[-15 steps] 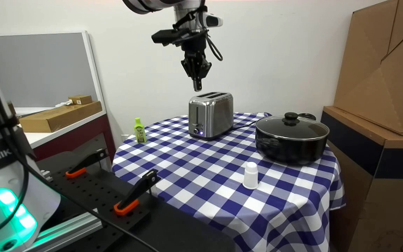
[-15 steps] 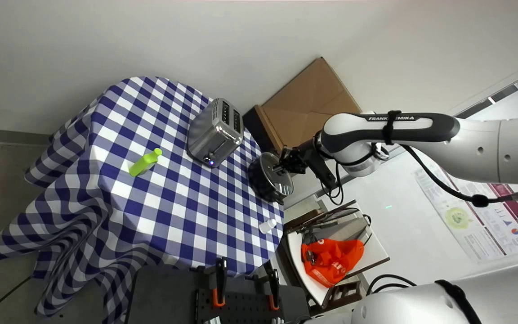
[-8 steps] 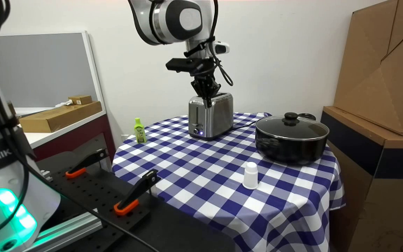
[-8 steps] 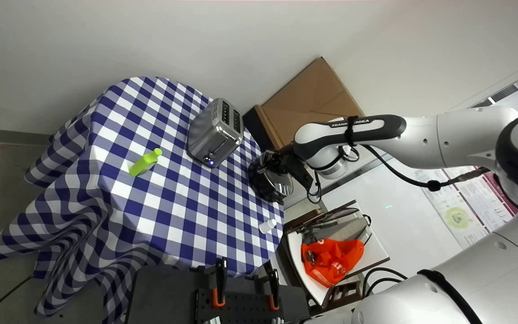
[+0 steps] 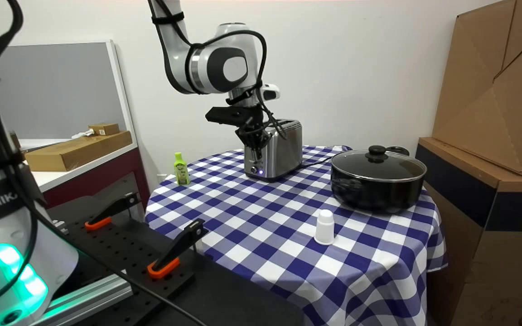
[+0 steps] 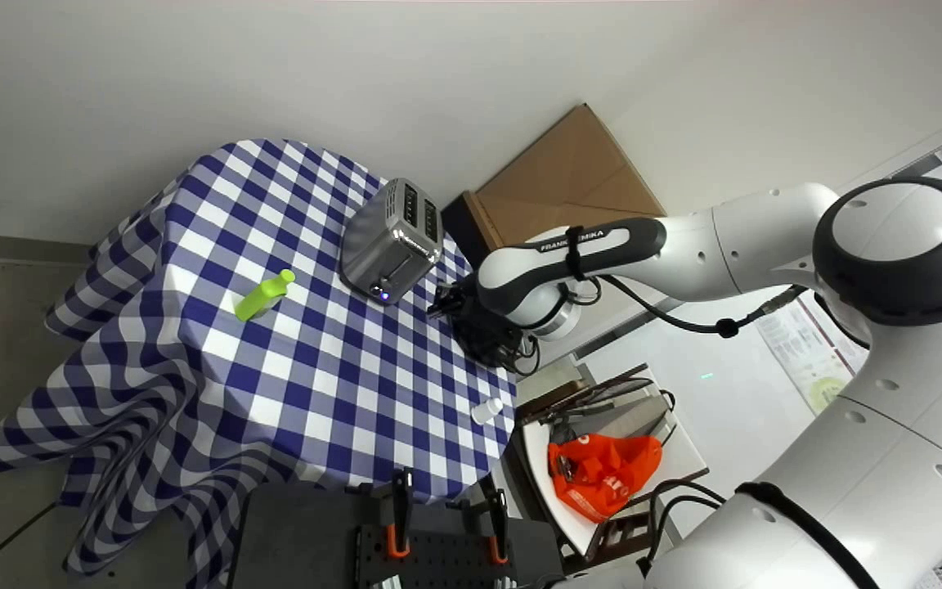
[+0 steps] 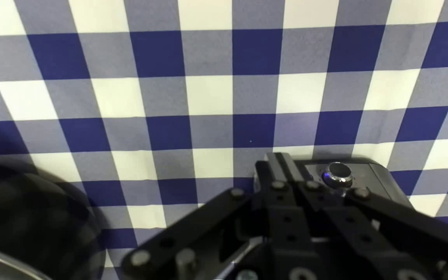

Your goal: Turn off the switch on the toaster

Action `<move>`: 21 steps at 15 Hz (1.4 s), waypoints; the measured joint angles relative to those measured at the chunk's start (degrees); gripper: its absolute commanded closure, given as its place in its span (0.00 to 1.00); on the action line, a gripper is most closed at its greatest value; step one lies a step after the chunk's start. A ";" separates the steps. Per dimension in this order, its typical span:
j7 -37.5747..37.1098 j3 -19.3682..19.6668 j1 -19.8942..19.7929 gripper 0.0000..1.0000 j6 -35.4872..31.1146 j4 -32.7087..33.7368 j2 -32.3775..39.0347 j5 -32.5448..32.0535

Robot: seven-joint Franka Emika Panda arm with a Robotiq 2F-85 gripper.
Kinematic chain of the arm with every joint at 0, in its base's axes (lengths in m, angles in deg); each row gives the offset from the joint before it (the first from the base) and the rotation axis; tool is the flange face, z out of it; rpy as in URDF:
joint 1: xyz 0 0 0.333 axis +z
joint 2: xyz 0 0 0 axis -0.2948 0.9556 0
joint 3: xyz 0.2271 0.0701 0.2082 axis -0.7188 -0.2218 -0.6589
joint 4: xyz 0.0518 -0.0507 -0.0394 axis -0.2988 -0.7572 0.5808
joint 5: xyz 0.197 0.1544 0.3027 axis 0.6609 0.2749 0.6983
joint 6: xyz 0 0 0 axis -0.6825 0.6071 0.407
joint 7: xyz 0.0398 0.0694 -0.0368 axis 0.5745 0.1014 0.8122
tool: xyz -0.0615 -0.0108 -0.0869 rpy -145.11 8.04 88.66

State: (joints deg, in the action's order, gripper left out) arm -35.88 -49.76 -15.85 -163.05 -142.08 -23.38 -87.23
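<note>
The silver two-slot toaster [image 5: 289,147] stands on the checked table in both exterior views [image 6: 373,237]. Its front end carries a round knob [image 5: 254,170] with a blue-violet light lit beside it. In the wrist view the knob [image 7: 339,174] sits just right of my fingertips, and the toaster's lower body is hidden behind the gripper. My gripper [image 7: 281,156] is shut with nothing between its fingers and points down. In an exterior view the gripper [image 5: 255,158] overlaps the toaster's front slot. In an exterior view the gripper [image 6: 437,309] is apart from the front, with a visible gap.
A black lidded pot [image 5: 374,192] stands near the gripper and also shows in the wrist view [image 7: 21,217]. A white bottle [image 5: 324,228] and a green bottle [image 5: 181,170] stand on the tablecloth. Cardboard boxes [image 5: 492,90] are beside the table. A clamp [image 5: 177,249] sits at the black base.
The arm has come down from above the toaster to the front of it, and toward the toaster. The toaster, its light, the pot and the bottles look the same.
</note>
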 measured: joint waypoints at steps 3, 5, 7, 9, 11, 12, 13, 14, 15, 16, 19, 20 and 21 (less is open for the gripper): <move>0.03 0.12 1.18 1.00 -3.81 0.03 2.14 0.00; 0.39 0.37 1.83 1.00 -6.10 0.19 3.79 0.00; 1.08 0.56 2.26 1.00 -7.90 0.74 5.87 0.00; 1.85 0.66 2.63 1.00 -9.58 1.70 8.32 -0.01; 2.33 0.70 2.95 1.00 -11.08 3.06 10.68 -0.01; 2.58 0.70 3.09 1.00 -11.82 3.90 11.79 -0.01; 2.80 0.69 3.22 1.00 -12.59 4.76 12.80 -0.01; 3.01 0.68 3.33 1.00 -13.35 5.68 13.68 -0.01; 3.17 0.67 3.46 1.00 -13.99 6.58 14.52 -0.01; 3.29 0.63 3.55 1.00 -14.47 7.44 15.24 -0.02; 3.67 0.32 3.71 1.00 -15.25 9.69 16.99 -0.02; 3.84 0.22 3.74 1.00 -15.26 10.28 17.44 -0.02; 3.96 0.17 3.81 1.00 -15.26 10.82 17.86 -0.02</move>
State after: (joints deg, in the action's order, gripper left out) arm -31.92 -49.59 -12.04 -178.31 -131.26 -5.52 -87.25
